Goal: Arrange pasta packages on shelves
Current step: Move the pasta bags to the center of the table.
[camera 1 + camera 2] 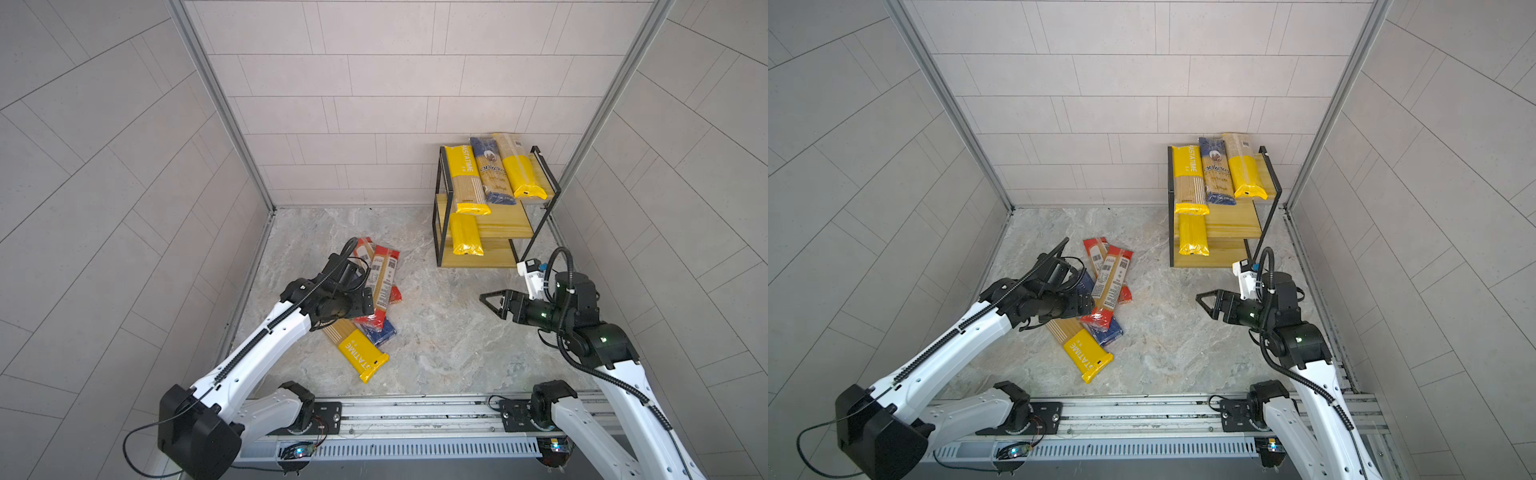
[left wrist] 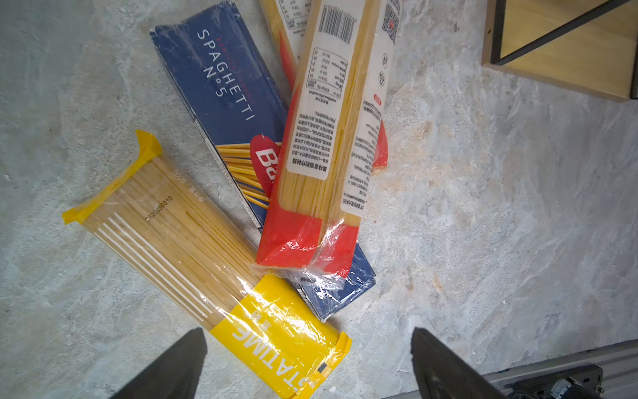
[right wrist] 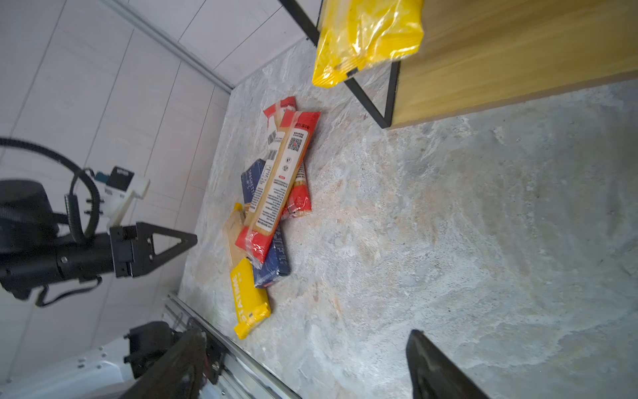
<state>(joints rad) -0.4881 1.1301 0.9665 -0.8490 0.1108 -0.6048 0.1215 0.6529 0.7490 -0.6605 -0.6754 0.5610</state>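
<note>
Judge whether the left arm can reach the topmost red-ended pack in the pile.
Probably yes: the left gripper hangs open right by the red-ended pack, which lies on top of the others, uncovered.

Bright, even, diffuse light from overhead falls on the grey marbled table. Only soft, faint shadows lie under the black-framed wooden rack at one o'clock. The grey tiled walls bow toward the edges in both top views. Glare streaks the red-ended clear-wrapped spaghetti pack. In both wrist views the dark jaws are blurred.
</note>
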